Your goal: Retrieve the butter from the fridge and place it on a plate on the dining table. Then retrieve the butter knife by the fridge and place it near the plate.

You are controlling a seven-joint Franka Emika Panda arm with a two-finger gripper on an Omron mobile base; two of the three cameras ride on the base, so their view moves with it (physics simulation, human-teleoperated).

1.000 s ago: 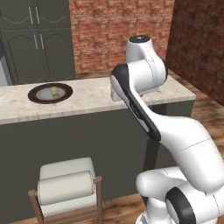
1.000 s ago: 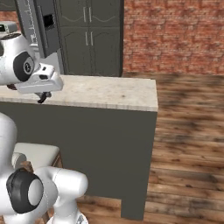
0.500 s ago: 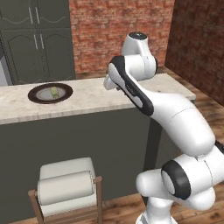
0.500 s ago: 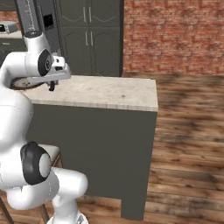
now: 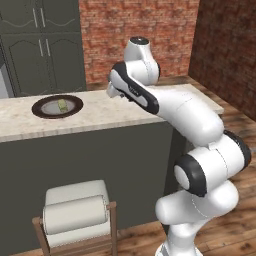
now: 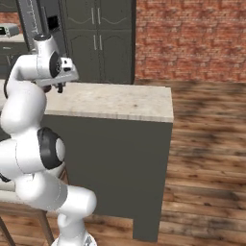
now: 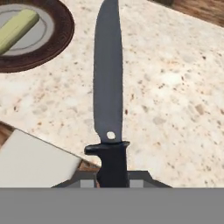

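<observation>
The arm has swung in over the dining table (image 5: 115, 114) since a moment ago, and its hand now sits closer to the plate (image 5: 57, 106). The gripper (image 6: 59, 88) hangs just above the stone top, and its fingers are clenched on the handle of the butter knife (image 7: 108, 87). In the hand view the dark blade sticks out ahead of the hand, above the speckled stone, with its tip near the plate's brown rim.

Closest to the robot, down on the floor, is a chair (image 5: 76, 211) with a pale cushion and a wooden frame. It stands against the plain dark-grey front of the table.

Next is the table top. It is beige with little specks, and it is long and flat. The plate rests on it toward the left in the left base view. The butter (image 5: 61, 105) lies on the grey middle of the plate.

Farther back stand tall dark-grey cabinets (image 5: 42, 45) and a red brick wall (image 5: 135, 25). The floor (image 6: 206, 144) is brown wood planks. In the right base view the fridge (image 6: 36, 21) stands far back at the left.
</observation>
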